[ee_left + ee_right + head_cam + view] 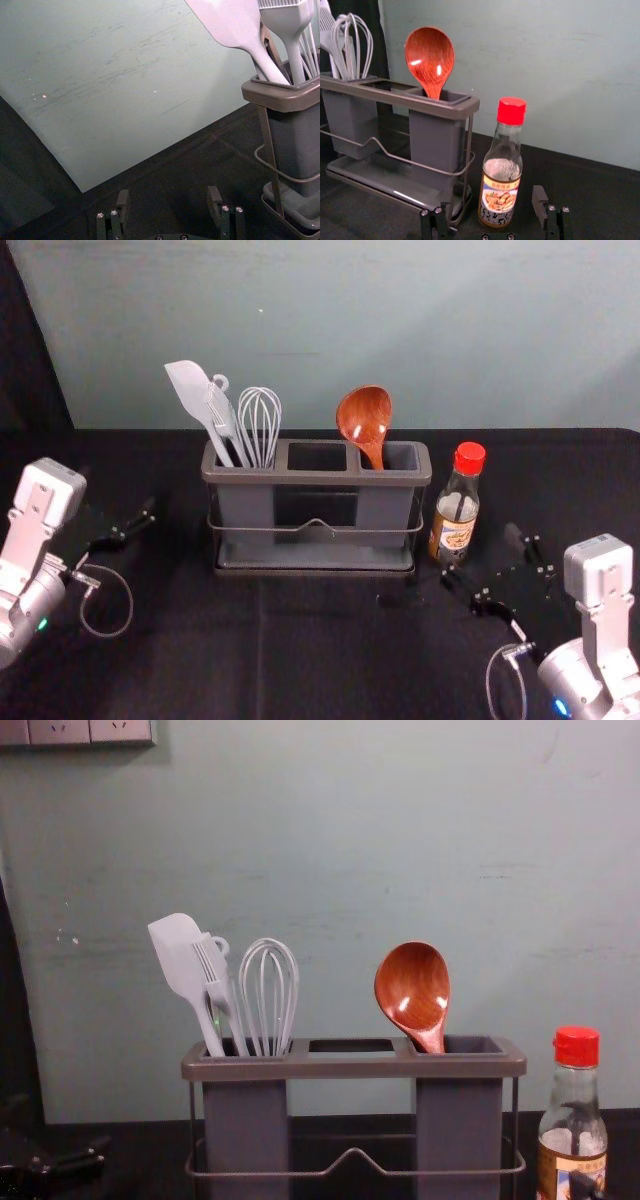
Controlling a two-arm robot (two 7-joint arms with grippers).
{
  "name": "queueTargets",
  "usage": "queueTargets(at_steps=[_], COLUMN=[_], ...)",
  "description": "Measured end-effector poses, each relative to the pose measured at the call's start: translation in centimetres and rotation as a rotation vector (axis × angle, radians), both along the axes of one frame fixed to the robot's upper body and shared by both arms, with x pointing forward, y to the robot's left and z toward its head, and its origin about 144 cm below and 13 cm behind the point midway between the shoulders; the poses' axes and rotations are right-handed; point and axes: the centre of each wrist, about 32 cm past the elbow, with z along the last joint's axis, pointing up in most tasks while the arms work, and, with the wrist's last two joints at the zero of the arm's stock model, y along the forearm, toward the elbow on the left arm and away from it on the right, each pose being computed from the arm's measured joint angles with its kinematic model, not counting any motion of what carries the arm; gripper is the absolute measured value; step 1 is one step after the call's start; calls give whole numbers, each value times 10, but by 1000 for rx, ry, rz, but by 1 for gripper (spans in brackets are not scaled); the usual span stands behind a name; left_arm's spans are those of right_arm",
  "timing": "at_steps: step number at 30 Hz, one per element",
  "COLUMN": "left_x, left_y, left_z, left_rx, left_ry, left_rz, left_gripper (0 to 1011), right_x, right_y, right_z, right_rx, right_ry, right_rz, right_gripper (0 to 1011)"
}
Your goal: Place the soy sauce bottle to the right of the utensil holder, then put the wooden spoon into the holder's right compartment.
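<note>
The right gripper (pixel 480 554) is low over the desk (pixel 300 660), toward its right edge, its two fingers spread wide with the soy sauce bottle (pixel 457 508) just ahead, between their lines. The bottle stands upright on the desk, red cap on top, near the right end of the utensil holder (pixel 315 558) but apart from it. The wooden spoon (pixel 364 418) is in the holder's right compartment, bowl up, tilting toward the holder's left end. In the left compartment stand a spatula (pixel 190 390), a brush (pixel 221 410) and a whisk (pixel 260 425). The left gripper (pixel 116 492) is parked over the desk's left side, apart from the holder, its fingers also wide.
</note>
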Motion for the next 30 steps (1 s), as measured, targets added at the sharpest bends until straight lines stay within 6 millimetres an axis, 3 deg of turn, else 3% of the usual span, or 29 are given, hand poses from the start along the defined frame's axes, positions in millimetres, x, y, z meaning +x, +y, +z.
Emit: queueTargets(at_steps=[30], left_x=[0], left_y=[0], left_z=[0], left_rx=[0], left_ry=[0], left_rz=[0], left_gripper=[1011], right_x=[0], right_y=[1], right_z=[-3], right_rx=[4], right_ry=[18], right_rz=[8], right_gripper=[1002])
